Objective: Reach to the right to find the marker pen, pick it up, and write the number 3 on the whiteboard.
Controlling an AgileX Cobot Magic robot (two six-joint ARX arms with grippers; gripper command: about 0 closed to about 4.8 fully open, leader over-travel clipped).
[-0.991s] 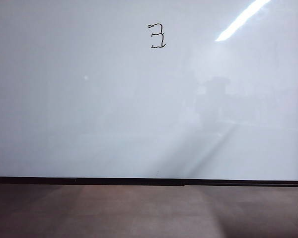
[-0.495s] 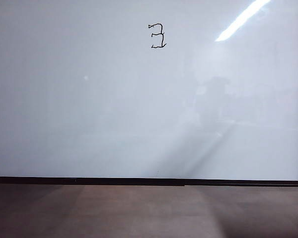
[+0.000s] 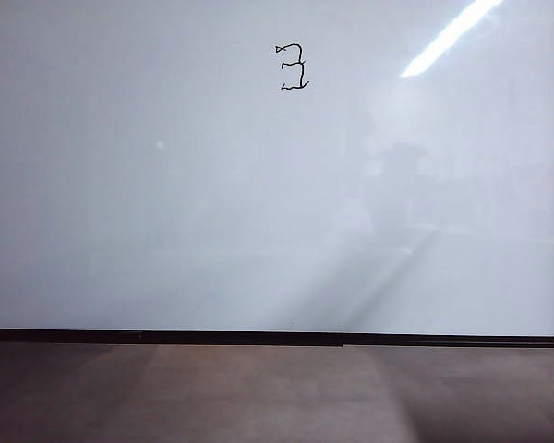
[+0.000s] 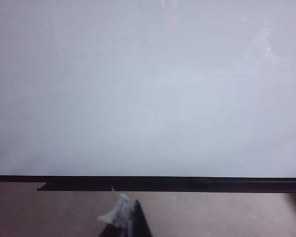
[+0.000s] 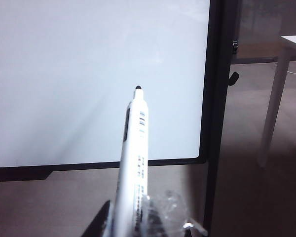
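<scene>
The 3 [image 3: 294, 66] is already sitting high on the whiteboard [image 3: 166, 231], so the writing looks done. The right gripper [image 5: 138, 217] is clamping the pen [image 5: 134, 163], its tip pointing at the board but off it. The left gripper [image 4: 126, 219] is idling below the frame, its opening unclear. Next, probably putting the pen down.

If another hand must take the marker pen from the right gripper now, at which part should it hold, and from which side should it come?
Probably the pale upper barrel of the marker pen, just below the dark tip. The right gripper covers the lower end, so only that part is free. Come from the side, across the barrel: it is long and thin, and the tip points toward the whiteboard. The left gripper is elsewhere, low before the board.
</scene>
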